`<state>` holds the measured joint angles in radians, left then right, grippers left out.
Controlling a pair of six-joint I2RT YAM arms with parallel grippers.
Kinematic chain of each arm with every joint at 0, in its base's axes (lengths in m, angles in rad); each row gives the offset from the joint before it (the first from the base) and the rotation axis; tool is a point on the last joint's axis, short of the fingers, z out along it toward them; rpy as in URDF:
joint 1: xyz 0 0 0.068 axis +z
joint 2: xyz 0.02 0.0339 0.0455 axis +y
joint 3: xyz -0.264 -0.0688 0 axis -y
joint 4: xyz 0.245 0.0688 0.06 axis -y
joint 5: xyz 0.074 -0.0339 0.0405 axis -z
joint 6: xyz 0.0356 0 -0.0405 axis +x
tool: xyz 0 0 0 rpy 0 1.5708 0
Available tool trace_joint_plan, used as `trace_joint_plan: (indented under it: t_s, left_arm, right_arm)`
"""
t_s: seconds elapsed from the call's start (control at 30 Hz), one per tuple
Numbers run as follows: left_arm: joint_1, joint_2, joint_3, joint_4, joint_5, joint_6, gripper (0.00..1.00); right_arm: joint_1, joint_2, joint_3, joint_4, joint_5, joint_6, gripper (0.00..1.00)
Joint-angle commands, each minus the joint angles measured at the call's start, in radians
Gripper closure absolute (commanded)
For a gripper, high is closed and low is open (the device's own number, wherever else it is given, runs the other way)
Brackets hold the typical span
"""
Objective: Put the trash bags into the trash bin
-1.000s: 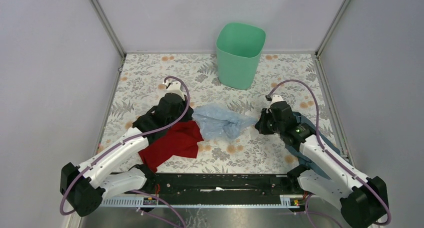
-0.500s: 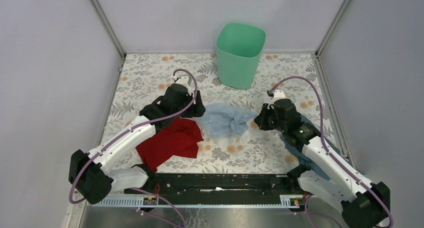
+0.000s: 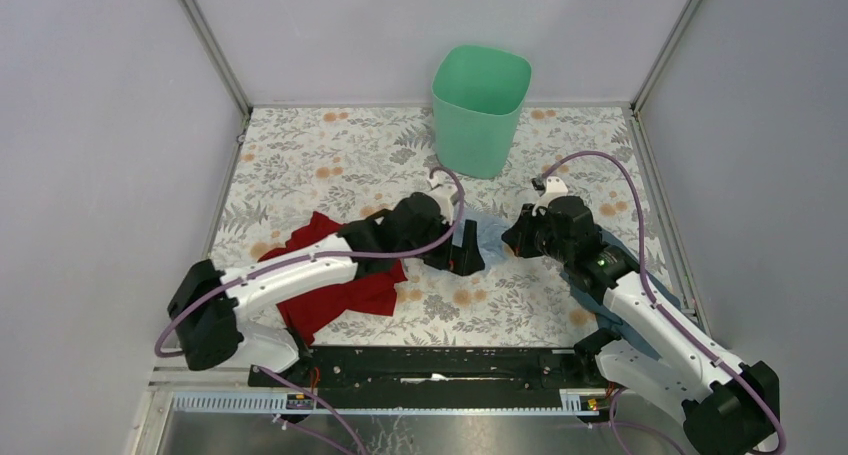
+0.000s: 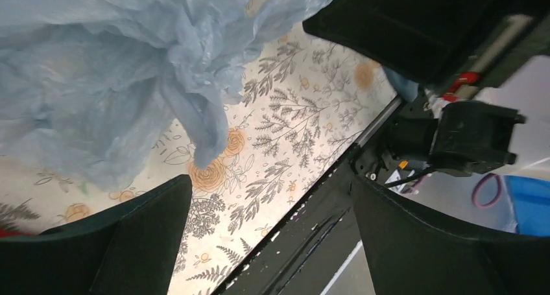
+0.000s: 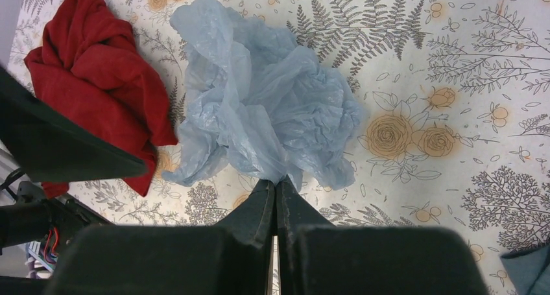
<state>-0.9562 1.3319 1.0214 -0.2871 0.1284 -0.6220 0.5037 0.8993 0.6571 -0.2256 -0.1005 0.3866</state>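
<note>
A crumpled light-blue trash bag (image 5: 266, 113) hangs from my right gripper over the floral table in front of the mint-green trash bin (image 3: 480, 100), which stands upright at the back. My right gripper (image 5: 275, 186) is shut on the bag's near edge, seen in the top view at the bag's right side (image 3: 512, 237). My left gripper (image 3: 465, 247) reaches across over the bag's left part and hides most of it; only a strip of the bag (image 3: 490, 232) shows there. In the left wrist view the left gripper (image 4: 271, 185) is open and holds nothing, with the bag (image 4: 117, 68) just beyond its fingertips.
A crumpled red cloth (image 3: 345, 287) lies left of the bag, partly under the left arm (image 3: 300, 270). A dark teal cloth (image 3: 612, 260) lies under the right arm. The black base rail (image 3: 440, 363) runs along the table's near edge. Grey walls close in three sides.
The left arm swung right, from the red cloth to over the blue bag, and its jaws went from shut to wide open. The right gripper stayed shut on the bag.
</note>
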Motion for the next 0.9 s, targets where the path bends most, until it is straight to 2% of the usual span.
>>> trace_joint_plan:
  t_s: [0.0, 0.17, 0.23, 0.33, 0.37, 0.43, 0.53, 0.67, 0.77, 0.87]
  left_arm:
    - [-0.031, 0.073, 0.014, 0.126, -0.014, -0.042, 0.07]
    - [-0.032, 0.126, 0.017, 0.096, -0.118, -0.038, 0.18]
    - [-0.031, 0.126, 0.013, 0.090, -0.193, -0.029, 0.20]
    - [-0.020, 0.137, 0.016, 0.101, -0.209, -0.025, 0.20]
    - [-0.015, 0.146, 0.021, 0.108, -0.197, -0.025, 0.24]
    - [-0.006, 0.161, 0.032, 0.119, -0.186, -0.023, 0.39]
    - [0.010, 0.151, 0.052, 0.086, -0.235, -0.005, 0.74]
    - [0.074, 0.062, 0.047, -0.015, -0.314, 0.028, 0.98]
    - [0.147, -0.067, 0.029, -0.099, -0.379, 0.039, 1.00]
    - [0.202, -0.182, 0.017, -0.149, -0.398, 0.061, 1.00]
  right_arm:
    - [0.005, -0.018, 0.050, 0.013, -0.031, 0.008, 0.99]
    - [0.005, -0.038, 0.062, -0.006, -0.037, 0.024, 0.99]
    - [0.004, -0.046, 0.064, -0.012, -0.045, 0.032, 0.99]
    - [0.004, -0.054, 0.064, -0.025, -0.053, 0.037, 0.99]
    - [0.005, -0.055, 0.064, -0.029, -0.053, 0.037, 0.99]
    - [0.004, -0.058, 0.066, -0.037, -0.053, 0.039, 0.99]
    - [0.004, -0.061, 0.079, -0.074, -0.035, 0.029, 0.99]
    - [0.004, -0.082, 0.111, -0.160, 0.101, 0.012, 1.00]
    - [0.005, -0.098, 0.148, -0.234, 0.292, 0.021, 1.00]
    - [0.005, -0.118, 0.163, -0.259, 0.399, 0.013, 1.00]
